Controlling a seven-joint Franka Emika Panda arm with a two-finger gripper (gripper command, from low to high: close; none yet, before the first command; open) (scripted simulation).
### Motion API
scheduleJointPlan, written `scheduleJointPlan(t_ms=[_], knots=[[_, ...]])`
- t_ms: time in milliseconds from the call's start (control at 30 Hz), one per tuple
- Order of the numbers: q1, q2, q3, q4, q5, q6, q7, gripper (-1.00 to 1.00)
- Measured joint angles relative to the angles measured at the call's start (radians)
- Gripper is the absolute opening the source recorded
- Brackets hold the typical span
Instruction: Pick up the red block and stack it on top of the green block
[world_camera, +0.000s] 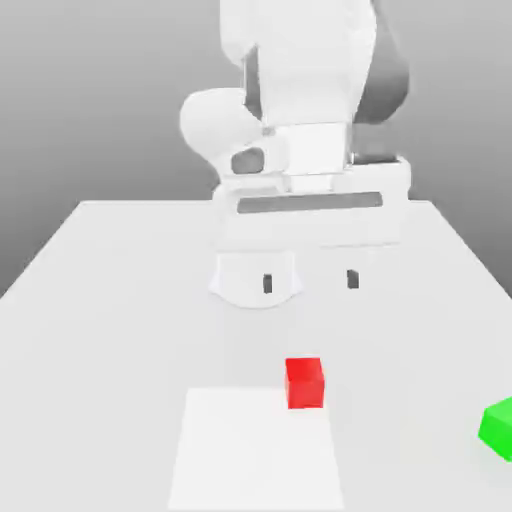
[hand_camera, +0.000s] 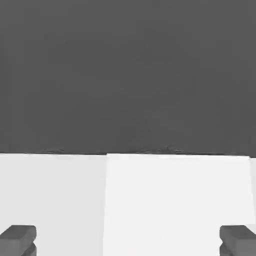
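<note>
The red block (world_camera: 305, 382) sits on the white table (world_camera: 110, 300), near the middle and toward the front. At the exterior view's right edge lies the green block (world_camera: 497, 427), partly cut off by the frame. My gripper (world_camera: 309, 282) hangs above the table behind the red block, open, with its two dark fingertips (world_camera: 266, 283) set wide apart and nothing between them. In the hand view the gripper (hand_camera: 128, 241) shows two grey fingertips (hand_camera: 19, 239) far apart over the table.
A brighter white rectangular patch (world_camera: 255, 450) marks the table at the front, touching the red block's base. The arm's white base (world_camera: 255, 280) stands at the back centre. The table's far edge (hand_camera: 125, 153) meets a dark grey background.
</note>
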Motion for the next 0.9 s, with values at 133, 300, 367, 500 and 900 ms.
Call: scheduleJointPlan(t_ms=[133, 300, 367, 500, 900], knots=[[0.006, 0.257, 0.022, -0.064, -0.055, 0.198, 0.063, 0.0], [0.069, 0.45, -0.056, -0.048, -0.13, 0.361, 0.121, -1.0], [0.068, 0.45, -0.056, -0.048, -0.13, 0.361, 0.122, -1.0], [0.074, 0.465, -0.063, -0.047, -0.138, 0.375, 0.129, -1.0], [0.083, 0.204, 0.003, -0.012, -0.092, 0.08, 0.119, -1.0]])
